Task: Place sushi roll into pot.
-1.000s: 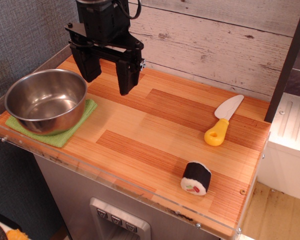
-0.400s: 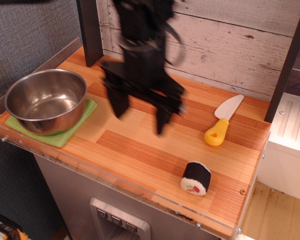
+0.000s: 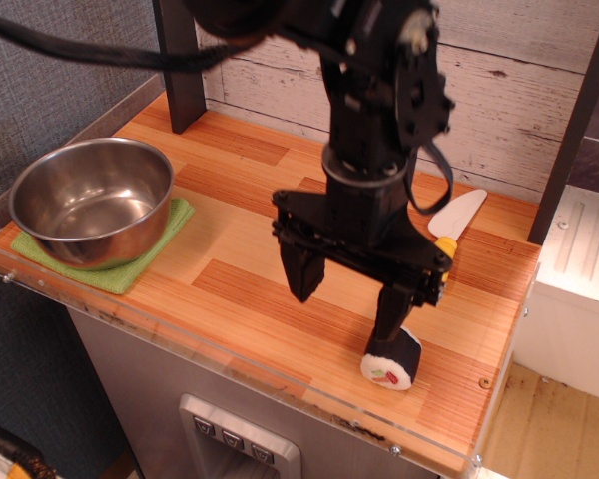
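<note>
Gripper (image 3: 347,299) now low at frame's lower right, swung across from upper left beside pot (image 3: 91,200) a second ago. Jaws spread wide; one finger (image 3: 391,317) just beside or touching sushi roll (image 3: 391,360), roll not between them. Roll unmoved near front edge; pot empty on green cloth (image 3: 115,269), far left. Approach still under way, grasp likely next after recentring.
</note>
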Motion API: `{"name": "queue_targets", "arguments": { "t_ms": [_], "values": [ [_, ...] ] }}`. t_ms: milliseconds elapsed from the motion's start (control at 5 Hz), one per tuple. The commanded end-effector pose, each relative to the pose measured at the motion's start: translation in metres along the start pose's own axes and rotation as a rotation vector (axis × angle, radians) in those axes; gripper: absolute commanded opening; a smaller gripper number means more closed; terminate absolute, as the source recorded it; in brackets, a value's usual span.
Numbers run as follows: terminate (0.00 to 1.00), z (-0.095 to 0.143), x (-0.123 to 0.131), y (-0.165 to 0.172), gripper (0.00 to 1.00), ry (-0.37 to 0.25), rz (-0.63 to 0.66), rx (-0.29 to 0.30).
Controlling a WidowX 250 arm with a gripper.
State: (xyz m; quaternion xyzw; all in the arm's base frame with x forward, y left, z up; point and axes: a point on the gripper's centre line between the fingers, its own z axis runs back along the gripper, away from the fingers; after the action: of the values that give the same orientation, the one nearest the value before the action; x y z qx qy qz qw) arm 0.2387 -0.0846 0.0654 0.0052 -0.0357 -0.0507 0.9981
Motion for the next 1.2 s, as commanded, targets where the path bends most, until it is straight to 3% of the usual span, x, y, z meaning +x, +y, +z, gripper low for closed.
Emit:
{"name": "queue_targets", "arguments": {
  "t_ms": [0,400,600,800,1000],
  "values": [
    [0.0,-0.026,0.011,-0.01,1.0,-0.019,0.007,0.004],
    [0.0,-0.044,0.009,-0.024,1.0,-0.038,0.014,-0.013],
    [0.0,-0.045,0.01,-0.022,0.0,-0.038,0.005,-0.013],
    [0.0,-0.022,0.015,-0.016,0.0,-0.079,-0.004,-0.03],
    [0.0,0.027,0.018,0.006,0.0,-0.142,-0.002,-0.078]
  ]
}}
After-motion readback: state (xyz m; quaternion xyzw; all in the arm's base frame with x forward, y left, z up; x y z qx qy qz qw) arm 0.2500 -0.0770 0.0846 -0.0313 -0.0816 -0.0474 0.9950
